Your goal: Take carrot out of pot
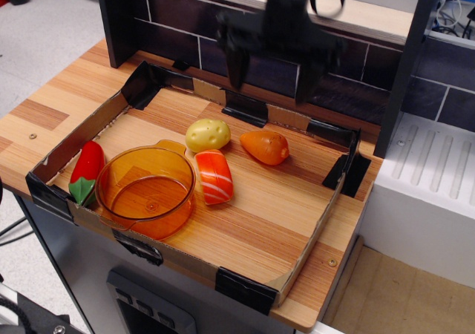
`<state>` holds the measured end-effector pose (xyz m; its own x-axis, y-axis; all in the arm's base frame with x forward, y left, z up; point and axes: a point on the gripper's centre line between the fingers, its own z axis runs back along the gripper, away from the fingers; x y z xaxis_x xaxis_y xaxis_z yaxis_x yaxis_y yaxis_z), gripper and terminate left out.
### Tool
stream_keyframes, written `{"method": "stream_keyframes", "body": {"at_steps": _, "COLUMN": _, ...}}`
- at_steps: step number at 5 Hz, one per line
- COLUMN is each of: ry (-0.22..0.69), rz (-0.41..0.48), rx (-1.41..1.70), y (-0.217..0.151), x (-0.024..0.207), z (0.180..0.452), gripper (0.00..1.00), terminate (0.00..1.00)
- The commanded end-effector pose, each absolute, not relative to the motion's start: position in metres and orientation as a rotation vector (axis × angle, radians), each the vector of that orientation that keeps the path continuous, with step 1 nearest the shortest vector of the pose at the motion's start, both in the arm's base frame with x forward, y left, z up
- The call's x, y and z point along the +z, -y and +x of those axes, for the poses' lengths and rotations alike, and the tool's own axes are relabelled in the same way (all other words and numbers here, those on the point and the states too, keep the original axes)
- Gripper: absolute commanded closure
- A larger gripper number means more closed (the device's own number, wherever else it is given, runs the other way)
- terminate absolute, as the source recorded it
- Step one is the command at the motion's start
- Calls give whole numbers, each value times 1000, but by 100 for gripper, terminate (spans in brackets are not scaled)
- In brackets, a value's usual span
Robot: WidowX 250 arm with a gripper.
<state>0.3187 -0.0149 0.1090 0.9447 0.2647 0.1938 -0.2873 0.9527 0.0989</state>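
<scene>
The orange carrot [265, 146] lies on its side on the wooden tray floor, right of the yellow potato, outside the pot. The amber transparent pot [146, 188] stands at the tray's front left and has nothing in it. My gripper [272, 70] hangs open and empty high above the back of the tray, above and behind the carrot, fingers pointing down and set wide apart.
A yellow potato [207, 134] and a striped salmon piece [214, 176] lie between pot and carrot. A red pepper with green stem [86, 169] lies against the left cardboard wall [78, 138]. A brick-pattern back wall [185, 22] stands behind the tray.
</scene>
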Motion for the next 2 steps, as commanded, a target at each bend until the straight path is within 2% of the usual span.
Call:
{"method": "stream_keyframes", "body": {"at_steps": 1, "ry": 252, "rz": 106, "rx": 305, "y": -1, "x": 143, "z": 324, "gripper": 0, "terminate": 0}}
{"method": "stream_keyframes", "body": {"at_steps": 2, "ry": 252, "rz": 106, "rx": 305, "y": -1, "x": 143, "z": 324, "gripper": 0, "terminate": 100}}
